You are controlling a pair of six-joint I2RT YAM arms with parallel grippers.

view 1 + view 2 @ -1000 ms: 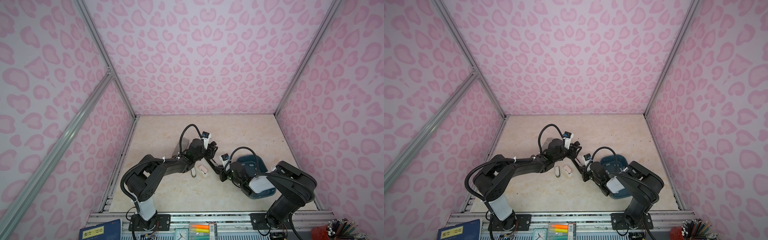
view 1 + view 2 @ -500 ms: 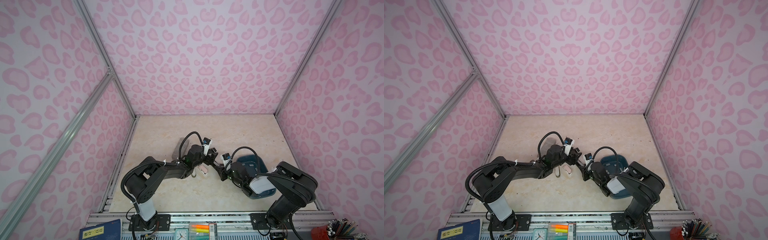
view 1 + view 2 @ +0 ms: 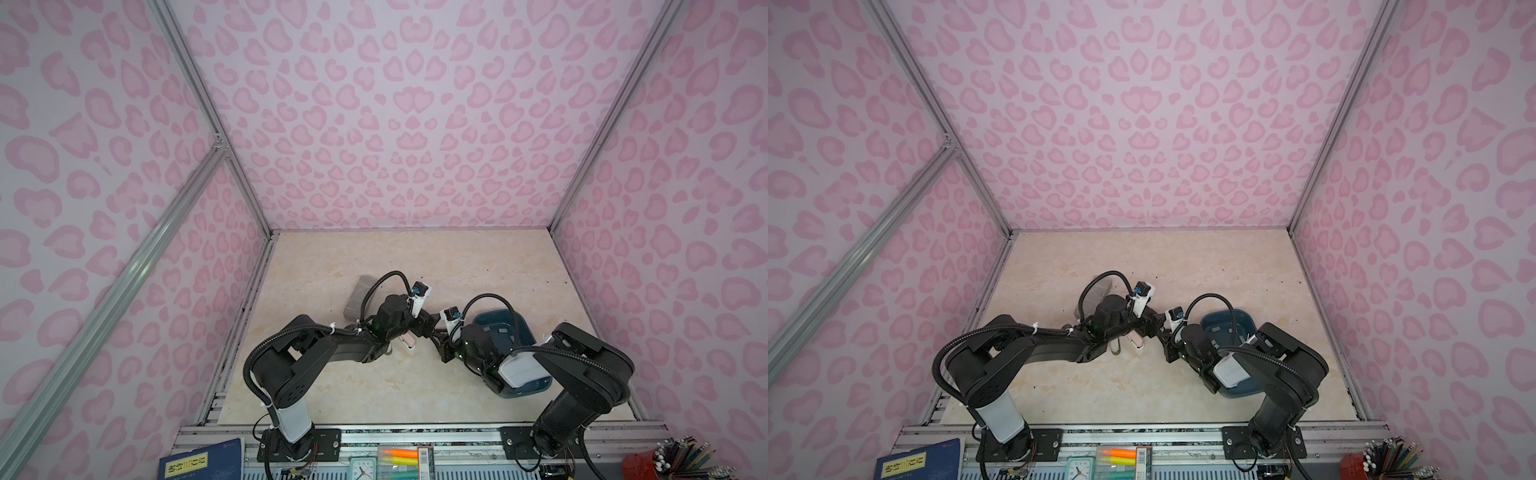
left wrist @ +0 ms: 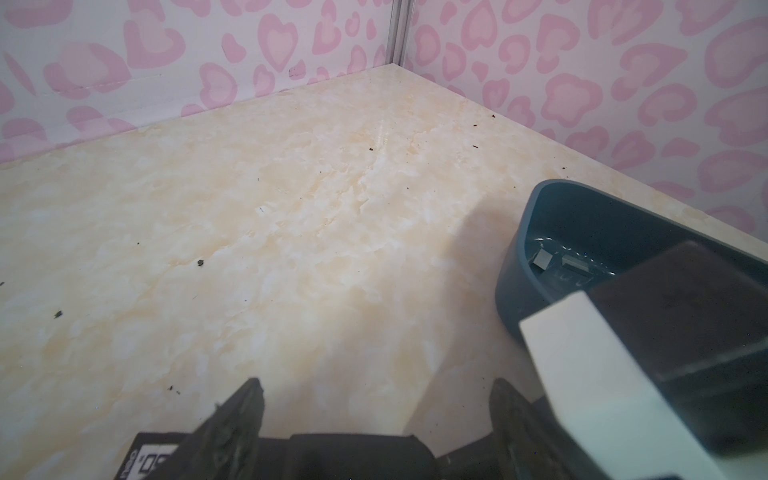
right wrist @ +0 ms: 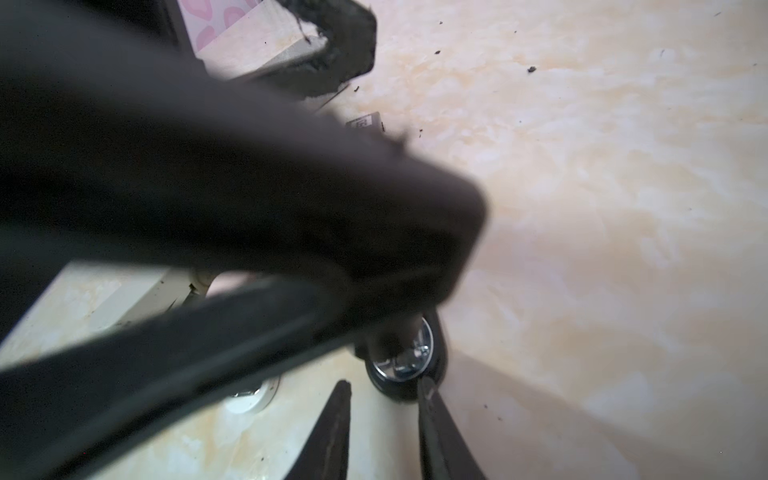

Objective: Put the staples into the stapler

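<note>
Blurred black arm [image 5: 208, 187] hides most beyond my right fingers [image 5: 332, 436], slightly parted; left fingers [image 4: 245, 419] spread wide, empty; tray [image 4: 511, 286] of staples [image 4: 542, 261] just beyond.

A robotics lab test cell, not a home or an office. Pink heart-patterned walls [image 3: 395, 124] are panels held in bare aluminium frame posts [image 3: 611, 114] and box in a beige marble-look worktop [image 3: 415, 257] on three sides. Two black robot arms, left [image 3: 291, 374] and right [image 3: 582, 374], are bolted to a metal rail [image 3: 415, 434] along the worktop's front edge. Outside that rail lies desk clutter: a blue book [image 3: 203, 463], a small clock [image 3: 362, 470], highlighters [image 3: 399, 453] and a red pencil cup [image 3: 638, 467].
</note>
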